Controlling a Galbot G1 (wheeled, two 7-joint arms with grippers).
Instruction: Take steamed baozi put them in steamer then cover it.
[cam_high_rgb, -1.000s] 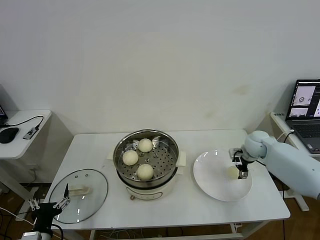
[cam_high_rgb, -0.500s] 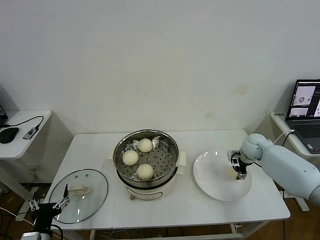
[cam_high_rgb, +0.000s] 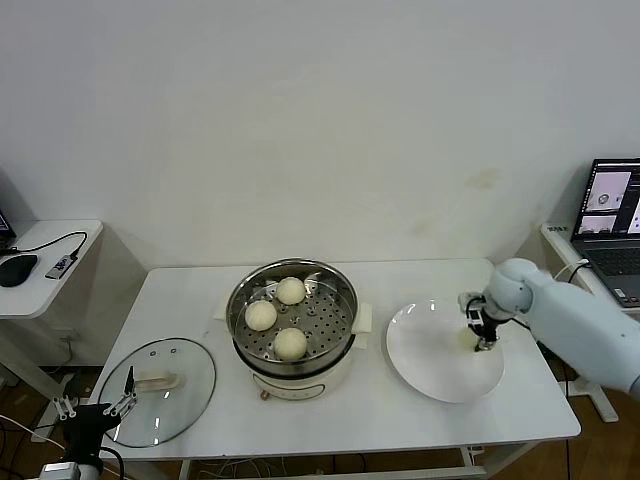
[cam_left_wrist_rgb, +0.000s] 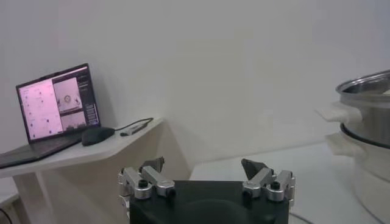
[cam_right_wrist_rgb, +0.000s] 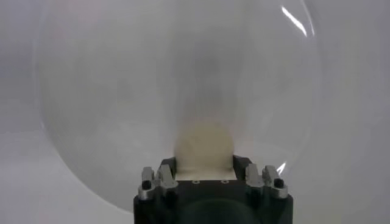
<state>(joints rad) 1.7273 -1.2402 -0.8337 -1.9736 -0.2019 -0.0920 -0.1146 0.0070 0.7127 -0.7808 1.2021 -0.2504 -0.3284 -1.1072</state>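
Looking down from the head camera, I have the right gripper (cam_high_rgb: 483, 338) lowered over the right side of the plate (cam_high_rgb: 430, 370), and the wrist view shows its fingers (cam_right_wrist_rgb: 166, 173) pressed against both sides of the last baozi (cam_right_wrist_rgb: 204, 146) — a snug hold on the bun, which sits low on the plate. Three more baozi (cam_high_rgb: 291, 291) lie on the perforated tray inside the steamer (cam_high_rgb: 292, 318), which stands at the middle of the worktop (cam_high_rgb: 400, 415), just left of the plate and close to it. A glass lid (cam_high_rgb: 160, 388) lies flat at the near left corner of the worktop, a small gap from the steamer. My left gripper (cam_high_rgb: 97, 411) hangs low beyond that corner, beside the lid — its fingers stand wide apart with nothing between them, as the left wrist view confirms (cam_left_wrist_rgb: 205, 171). That same view catches the steamer's steel wall and cream handle (cam_left_wrist_rgb: 365, 115) off to one side, plus a laptop (cam_left_wrist_rgb: 49, 103) and mouse (cam_left_wrist_rgb: 97, 135) on a side table. Another laptop (cam_high_rgb: 612, 225) sits on a stand past the right end of the worktop.
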